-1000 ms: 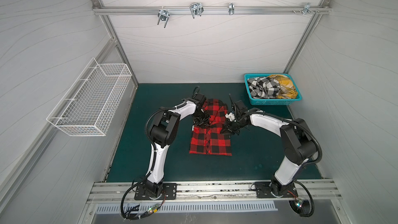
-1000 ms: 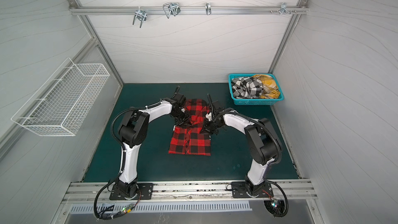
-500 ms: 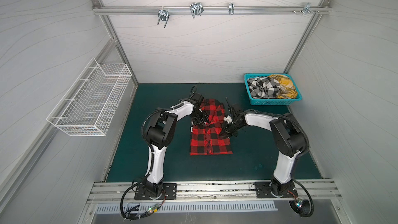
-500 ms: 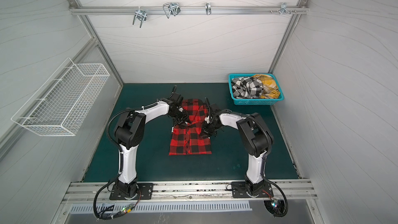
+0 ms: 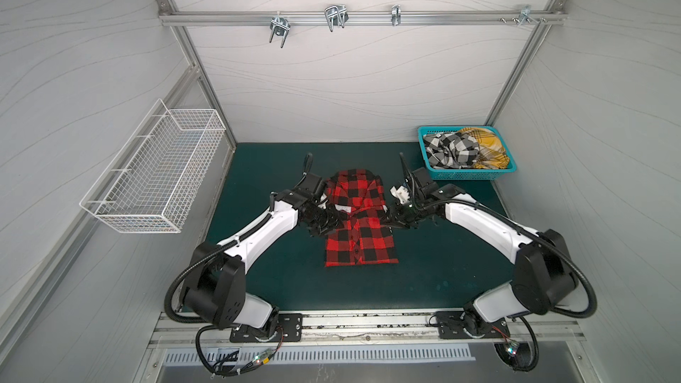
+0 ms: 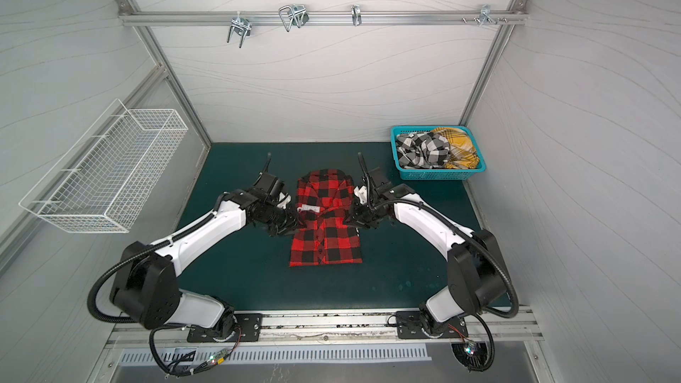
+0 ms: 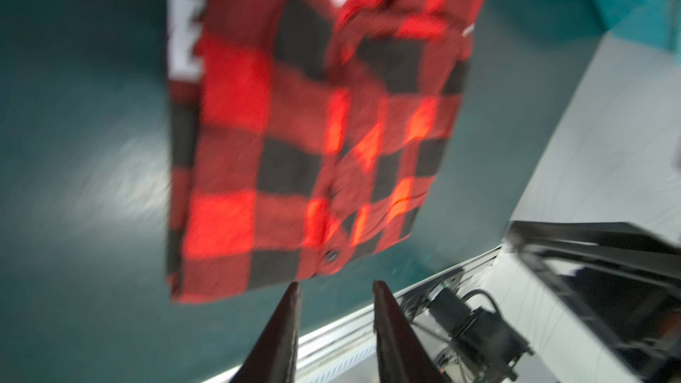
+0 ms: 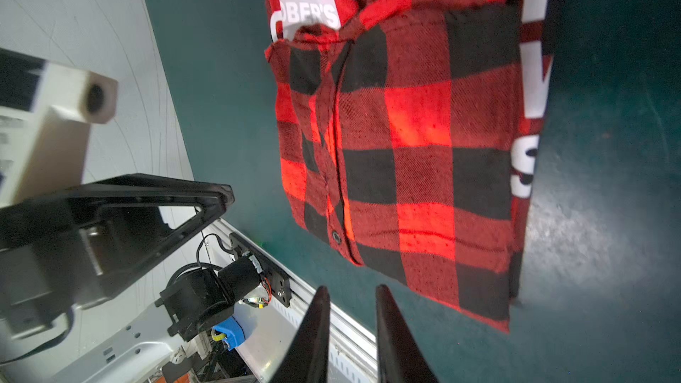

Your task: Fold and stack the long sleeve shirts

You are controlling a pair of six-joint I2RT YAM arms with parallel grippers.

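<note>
**Work surface.** A dark green mat [image 5: 294,281], matte and lightly scuffed, is closed in by pale panels on three sides.

**Task item, position.** The red-and-black shirt [image 5: 361,245] lies flat at the centre of the mat. Its collar points to 12 o'clock and its hem to 6 o'clock. The sleeves are turned in, so the outline is a narrow rectangle.

**Task item, material.** The cloth is a soft woven buffalo check with a visible twill grain. A dark-buttoned placket runs down the front. White block letters show along one folded edge and on a chest patch.

**End effectors.**
- The left gripper [image 5: 324,226] sits over the shirt's 9 o'clock edge and the right gripper [image 5: 396,219] over its 3 o'clock edge.
- Whether either touches the cloth cannot be told from above.
- In the left wrist view, which is blurred, the left gripper [image 7: 333,285] has its fingers parted with nothing between them.
- In the right wrist view, which is sharp, the right gripper [image 8: 352,289] is likewise released and empty-handed. Its tips are clear of the hem.

**Surroundings.**
- A turquoise basket [image 5: 464,176] of perforated plastic stands in the mat's 1 o'clock corner, near the right wrist but apart from it.
- The basket holds a crumpled black-and-white shirt [image 5: 451,149], with a yellow plaid shirt [image 5: 486,147] bunched on its 3 o'clock side.
- A white wire basket [image 5: 154,175] with an open grid hangs on the wall at 9 o'clock, off the mat.
- An aluminium rail [image 5: 460,18] crosses the rear wall high at 12 o'clock and carries bare metal hooks [image 5: 335,18].
</note>
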